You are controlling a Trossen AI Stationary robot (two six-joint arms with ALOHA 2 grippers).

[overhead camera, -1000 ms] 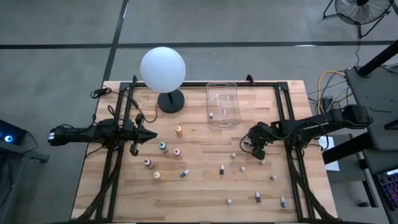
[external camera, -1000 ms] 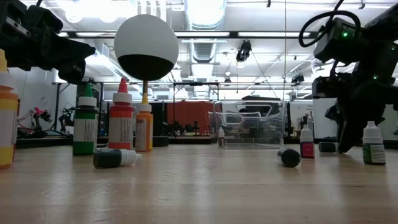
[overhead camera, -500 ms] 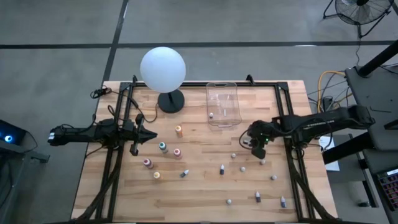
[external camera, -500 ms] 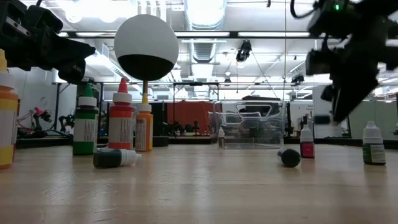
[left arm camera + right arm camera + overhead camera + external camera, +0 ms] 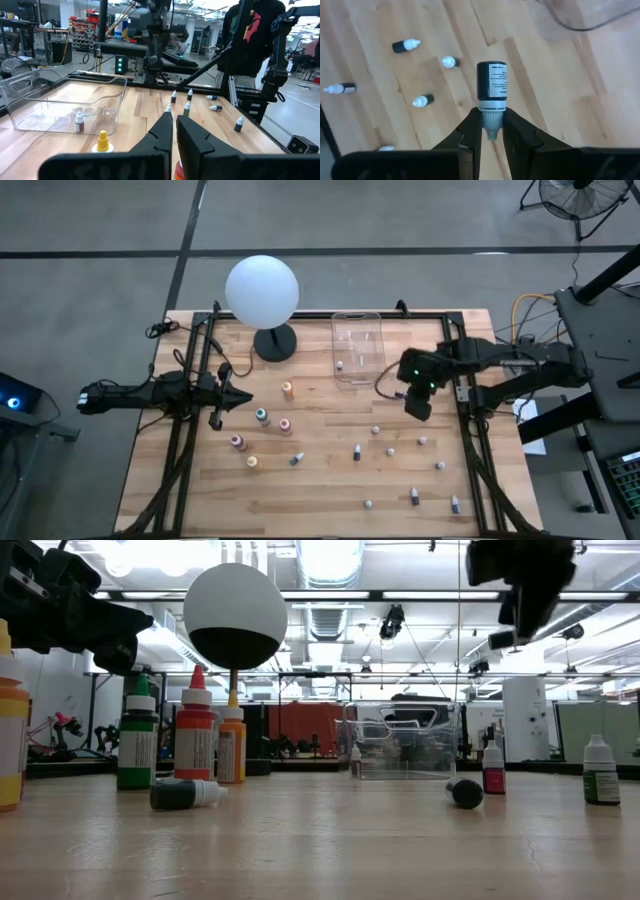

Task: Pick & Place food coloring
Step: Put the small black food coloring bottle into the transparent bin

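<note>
My right gripper [image 5: 491, 131] is shut on a small dark dropper bottle [image 5: 491, 82] with a white cap, high above the table's right half [image 5: 418, 402], near the clear bin [image 5: 358, 347]. It shows at the top of the low view [image 5: 520, 600]. My left gripper [image 5: 238, 397] is shut and empty at the left, beside the larger bottles: orange [image 5: 287, 390], teal [image 5: 262, 417], pink [image 5: 285, 425] and yellow [image 5: 252, 462]. Several small bottles [image 5: 391, 450] stand or lie on the table's right half. One small bottle [image 5: 340, 365] stands inside the bin. My right gripper pinches the small bottle's white cap [image 5: 491, 116] between its two fingertips. The fingers come from above, slanting down. The dark body sticks out beyond the fingertips, in line with the fingers. The bottle is lifted clear of the table.
A white globe lamp [image 5: 262, 292] stands on a dark foot at the far left of the table. Black frame rails [image 5: 470, 450] run along both sides. Free wood lies between the bin and the scattered bottles.
My right gripper has risen from the table with the small dark bottle and has gone toward the far edge, nearer the bin. The bottle is now lifted clear. My left arm has kept still.
</note>
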